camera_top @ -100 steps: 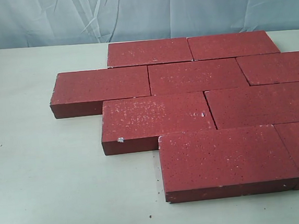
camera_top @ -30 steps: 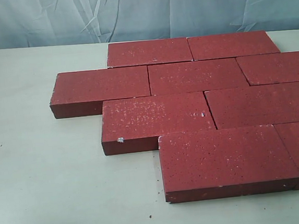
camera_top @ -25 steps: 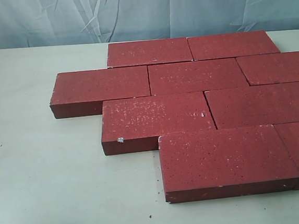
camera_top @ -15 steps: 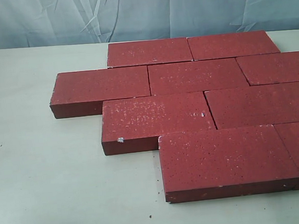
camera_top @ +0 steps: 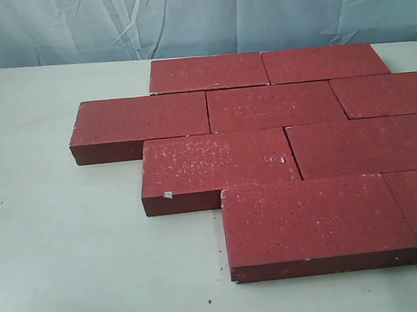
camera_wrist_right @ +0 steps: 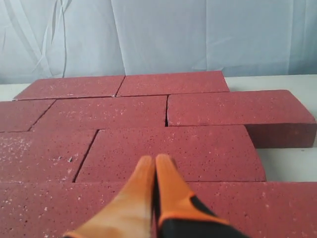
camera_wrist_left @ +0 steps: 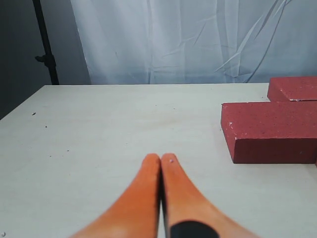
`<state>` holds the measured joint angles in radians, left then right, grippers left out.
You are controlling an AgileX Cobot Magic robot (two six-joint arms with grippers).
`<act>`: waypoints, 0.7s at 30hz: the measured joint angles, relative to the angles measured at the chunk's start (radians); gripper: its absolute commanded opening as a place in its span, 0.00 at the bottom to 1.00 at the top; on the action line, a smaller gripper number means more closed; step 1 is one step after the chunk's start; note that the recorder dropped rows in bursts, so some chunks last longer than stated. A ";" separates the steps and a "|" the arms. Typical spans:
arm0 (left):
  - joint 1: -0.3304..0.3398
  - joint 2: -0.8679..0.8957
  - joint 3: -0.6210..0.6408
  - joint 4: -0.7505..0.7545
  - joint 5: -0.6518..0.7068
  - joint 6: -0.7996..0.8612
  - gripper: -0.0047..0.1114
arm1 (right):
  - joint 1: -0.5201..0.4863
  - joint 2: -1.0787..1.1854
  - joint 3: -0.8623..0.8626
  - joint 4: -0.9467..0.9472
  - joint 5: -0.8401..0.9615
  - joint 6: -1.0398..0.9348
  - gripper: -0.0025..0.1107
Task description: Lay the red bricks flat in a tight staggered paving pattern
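The left gripper [camera_wrist_left: 160, 158] has its two orange fingers [camera_wrist_left: 138, 203] pressed together tip to tip with nothing between them. It sits high over an open stretch of the pale table [camera_wrist_left: 109, 129], well apart from the leftmost brick [camera_wrist_left: 270, 130] of the paving. The right gripper [camera_wrist_right: 154, 158] is closed on nothing in the same way, its fingers meeting along their length. It hangs over the top face of one brick [camera_wrist_right: 168, 148] inside the paved field; it does not touch that face. The red bricks [camera_top: 277, 106] lie flat on the right part of the table in four rows, edge against edge with only thin seams between them. The far row has two bricks and the next row three, and that row's left end brick [camera_top: 138, 122] reaches farthest left. The third row has two bricks. The near row also has two, its right one cut by the picture's edge. Each row is shifted sideways against its neighbour, so the short seams do not line up. The left brick of the third row [camera_top: 216, 162] has a small white chip [camera_top: 168, 195] at its near left corner. A wrinkled pale blue cloth [camera_top: 182, 19] hangs behind the table's far edge, and a black stand [camera_wrist_left: 44, 44] rises beside it.
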<state>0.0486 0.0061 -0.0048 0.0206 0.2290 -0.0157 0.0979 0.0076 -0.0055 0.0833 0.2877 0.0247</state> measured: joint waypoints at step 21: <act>0.000 -0.001 0.000 0.002 0.000 0.000 0.04 | 0.000 0.000 0.004 -0.024 0.088 0.002 0.02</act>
<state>0.0486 0.0053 -0.0048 0.0222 0.2290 -0.0157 0.0979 0.0076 -0.0017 0.0590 0.3754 0.0266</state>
